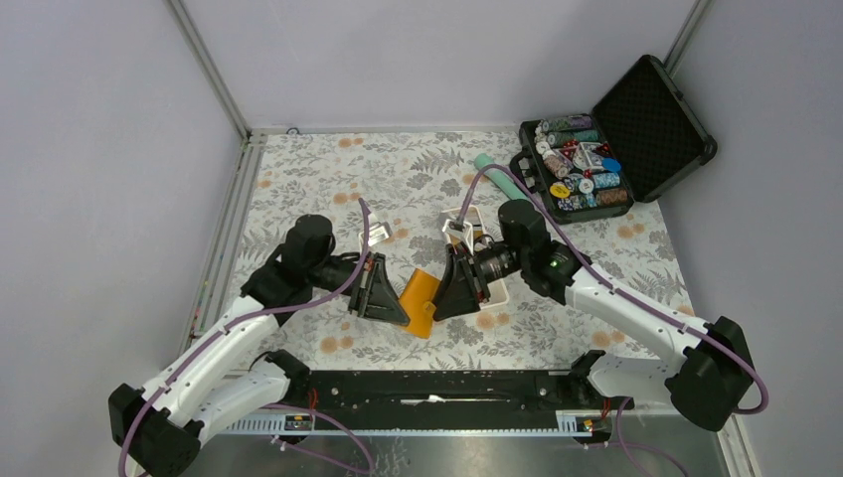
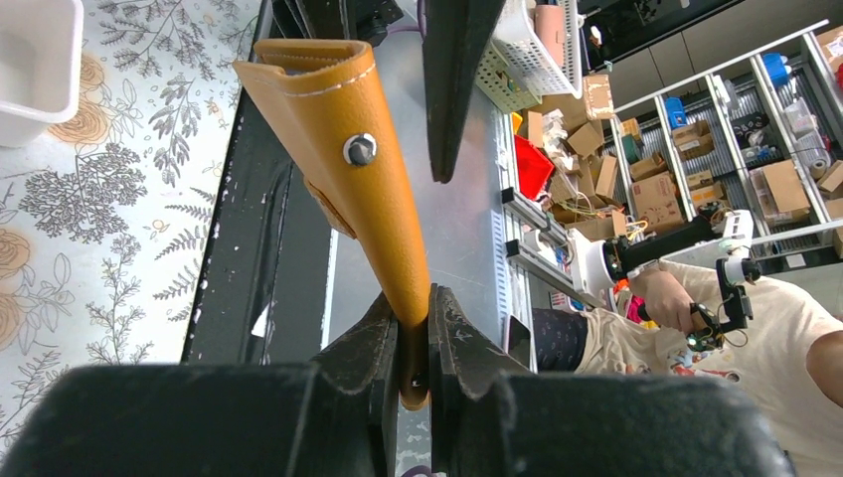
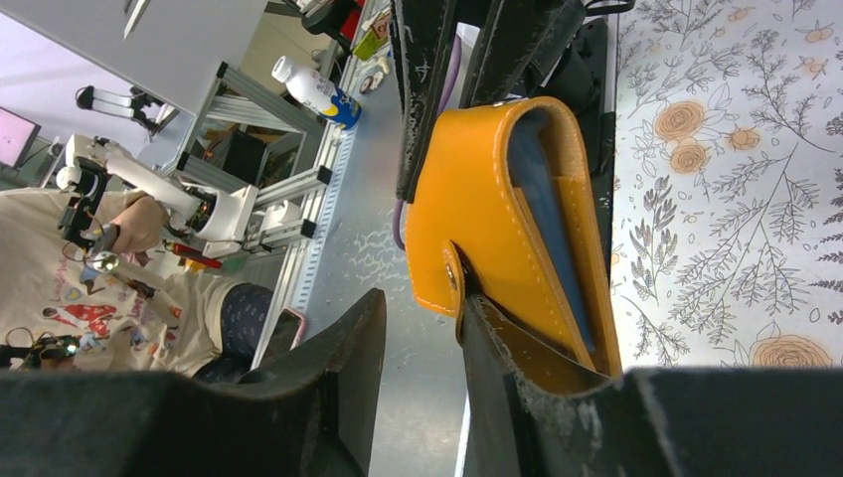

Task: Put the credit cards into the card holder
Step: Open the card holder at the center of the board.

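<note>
Seeming light and limp, the card holder (image 1: 420, 298) is clamped near the white tray (image 2: 35, 70) by the left claw (image 2: 415, 328); its stitched tab edge is best taken by the open right claw (image 3: 422, 328).

White arm links (image 1: 214, 348), black joints (image 1: 310, 237), purple cables (image 1: 646, 300), black triangular jaws

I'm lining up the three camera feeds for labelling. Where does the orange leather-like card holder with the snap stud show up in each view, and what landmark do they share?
Top external: the orange leather-like card holder sits just below centre.
Left wrist: it runs from upper left to bottom centre, pinched by the left gripper.
Right wrist: centre, blue lining showing.
Shared landmark: the floral-patterned tablecloth.
</note>
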### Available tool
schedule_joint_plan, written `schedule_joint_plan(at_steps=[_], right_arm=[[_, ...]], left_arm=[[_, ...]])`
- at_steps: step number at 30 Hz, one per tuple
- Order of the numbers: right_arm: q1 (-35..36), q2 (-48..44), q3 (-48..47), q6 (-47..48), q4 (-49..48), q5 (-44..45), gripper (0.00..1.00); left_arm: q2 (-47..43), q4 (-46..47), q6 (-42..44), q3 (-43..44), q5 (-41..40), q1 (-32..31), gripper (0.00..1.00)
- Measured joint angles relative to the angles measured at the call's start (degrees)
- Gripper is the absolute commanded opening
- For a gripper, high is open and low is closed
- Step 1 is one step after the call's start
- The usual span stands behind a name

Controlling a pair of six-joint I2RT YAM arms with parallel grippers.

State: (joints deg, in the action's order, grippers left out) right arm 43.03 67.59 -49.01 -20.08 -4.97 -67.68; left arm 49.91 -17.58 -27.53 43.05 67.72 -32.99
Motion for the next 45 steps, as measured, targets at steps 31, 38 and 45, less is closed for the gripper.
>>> schedule_joint_plan(at_steps=[31, 38, 45], right_arm=[[2.4, 1.5, -5.6, 11.6, 16.4, 9.9, 0.0], [3.7, 1.7, -5.7, 14.6, 19.7, 15.2, 0.0], [9.9, 1.7, -6.9, 17.5, 22.4, 25.6, 0.0]], left_arm=[[3.1, 10.3, -6.3, -2.8, -10.4, -0.2, 0.33], [3.2, 13.5, -9.4, -5.2, -12.5, -0.3, 0.0], [3.1, 13.9, -11.7, -7.4, -15.1, -0.3, 0.0]])
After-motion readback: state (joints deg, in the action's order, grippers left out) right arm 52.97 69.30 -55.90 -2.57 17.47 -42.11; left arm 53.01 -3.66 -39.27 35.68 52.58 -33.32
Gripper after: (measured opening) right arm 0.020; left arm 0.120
